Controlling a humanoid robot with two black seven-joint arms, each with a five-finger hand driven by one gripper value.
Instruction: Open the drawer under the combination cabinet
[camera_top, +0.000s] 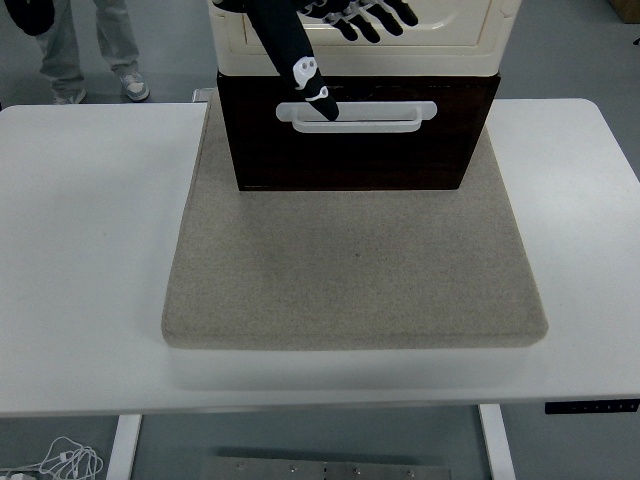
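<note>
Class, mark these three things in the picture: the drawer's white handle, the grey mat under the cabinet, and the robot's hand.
white handle (380, 124), head view, on the bar's front right of centre.
grey mat (355, 270), head view, on its bare top.
robot hand (365, 17), head view, on the spread fingers.

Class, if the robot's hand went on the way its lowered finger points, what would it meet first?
Probably the white drawer handle; the left hand's fingertip overlaps it, though depth is unclear.

The drawer (355, 150) at upper centre looks like dark, glossy wood, with a smooth white plastic handle (356, 117). Above it, the cabinet (360, 45) is cream, shiny plastic. Both sit on a rough, matt beige cloth mat (355, 270) over the smooth white counter (90, 260).
</note>
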